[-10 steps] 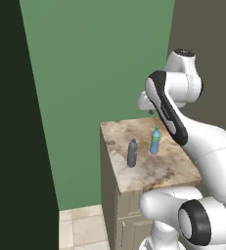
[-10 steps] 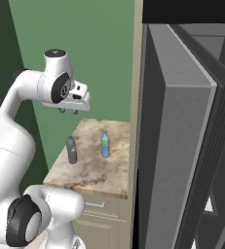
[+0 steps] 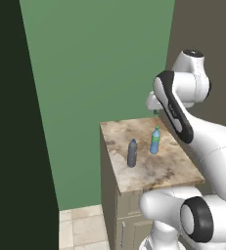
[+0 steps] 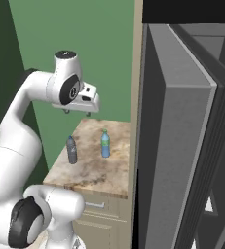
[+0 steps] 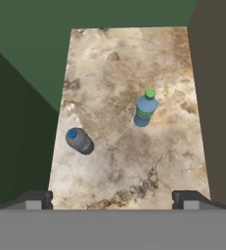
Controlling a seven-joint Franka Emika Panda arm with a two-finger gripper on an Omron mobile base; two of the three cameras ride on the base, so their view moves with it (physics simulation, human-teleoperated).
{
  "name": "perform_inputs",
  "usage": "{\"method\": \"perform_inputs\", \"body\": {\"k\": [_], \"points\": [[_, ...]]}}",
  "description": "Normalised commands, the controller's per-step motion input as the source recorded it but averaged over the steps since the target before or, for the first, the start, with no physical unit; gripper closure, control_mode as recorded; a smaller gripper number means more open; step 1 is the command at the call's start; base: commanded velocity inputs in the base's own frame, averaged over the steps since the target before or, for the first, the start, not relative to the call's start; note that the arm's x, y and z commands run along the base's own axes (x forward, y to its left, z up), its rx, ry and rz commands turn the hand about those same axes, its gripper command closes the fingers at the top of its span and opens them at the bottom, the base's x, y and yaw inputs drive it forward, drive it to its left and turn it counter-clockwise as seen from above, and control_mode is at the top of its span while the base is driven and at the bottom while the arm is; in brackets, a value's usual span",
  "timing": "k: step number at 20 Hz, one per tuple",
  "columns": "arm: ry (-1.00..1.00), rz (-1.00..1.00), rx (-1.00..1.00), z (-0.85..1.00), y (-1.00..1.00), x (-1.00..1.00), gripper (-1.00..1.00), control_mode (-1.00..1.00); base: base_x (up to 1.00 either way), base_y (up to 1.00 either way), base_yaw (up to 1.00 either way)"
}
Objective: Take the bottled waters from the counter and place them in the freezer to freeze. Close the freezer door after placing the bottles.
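Observation:
Two bottled waters stand upright on the marbled counter (image 3: 169, 171) (image 4: 92, 171) (image 5: 119, 63). One is a dark grey-blue bottle (image 3: 132, 153) (image 4: 72, 150) (image 5: 79, 140). To its right stands a clear light blue bottle with a green cap (image 3: 155, 141) (image 4: 105, 143) (image 5: 146, 108). My gripper (image 4: 77, 112) (image 5: 112, 199) hangs well above the counter's front part, pointing down, open and holding nothing. The hand view looks straight down on both bottles. The grey freezer door (image 4: 179, 146) stands open to the right of the counter, with the freezer's white shelves (image 4: 212, 204) showing beyond it.
A green wall (image 3: 100, 73) rises behind the counter. A dark panel (image 3: 11, 122) stands at the far left. A beige side panel (image 4: 136, 97) separates counter and fridge. Beige floor tiles (image 3: 82, 227) lie in front of the cabinet.
The arm's upper part and hand have shifted slightly to the right. Both bottles stand where they were, and the gripper is still open.

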Motion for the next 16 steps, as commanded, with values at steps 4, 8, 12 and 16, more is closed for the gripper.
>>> {"method": "perform_inputs", "body": {"k": [4, 8, 12, 16], "points": [[-0.01, -0.12, 0.00, -0.40, -0.11, 0.00, -1.00, -1.00, 0.00, 0.00, 0.00], [-0.28, -0.01, 0.00, -0.57, 0.00, -0.13, -1.00, -1.00, 0.00, 0.00, 0.00], [-0.26, -0.02, 0.00, -0.62, -0.06, -0.09, -1.00, -1.00, 0.00, 0.00, 0.00], [-0.14, -0.01, 0.00, -0.56, -0.33, 0.00, -1.00, -1.00, 0.00, 0.00, 0.00]]}}
